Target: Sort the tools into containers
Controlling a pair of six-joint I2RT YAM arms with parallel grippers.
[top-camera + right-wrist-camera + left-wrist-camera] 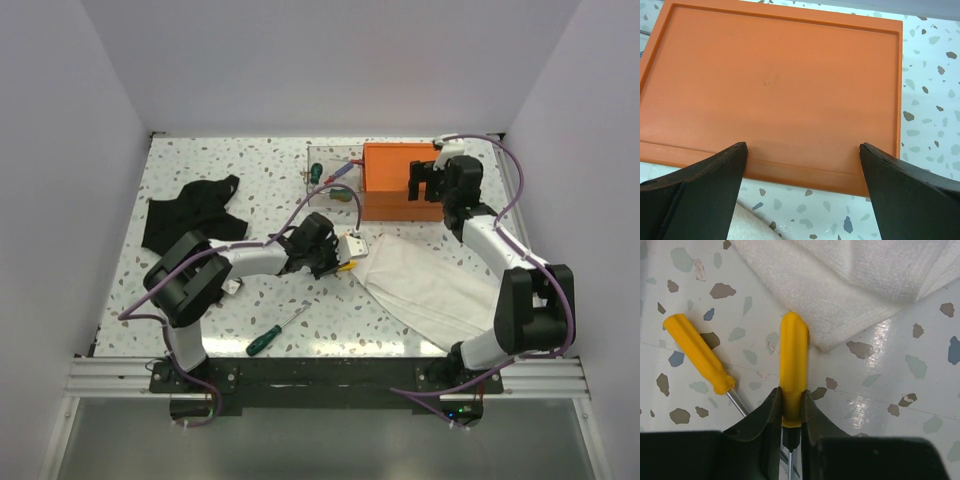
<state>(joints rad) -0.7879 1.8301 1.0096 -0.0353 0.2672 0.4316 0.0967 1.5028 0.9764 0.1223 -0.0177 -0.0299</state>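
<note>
The containers are an orange box (398,180) at the back right, with a pale drawer (322,154) pulled out on its left side and a few tools lying in it. My left gripper (345,260) is low over the table. In the left wrist view its jaws (791,399) press both sides of a yellow screwdriver's handle (793,360). A second yellow screwdriver (699,354) lies just to the left of it. A green-handled screwdriver (270,336) lies near the front edge. My right gripper (424,180) hovers open over the box top (775,75), holding nothing (802,150).
A white towel (430,285) is spread at the front right, and its corner (855,285) touches the tip of the held handle. A black fabric piece (195,212) lies at the left. White walls close in the table on three sides.
</note>
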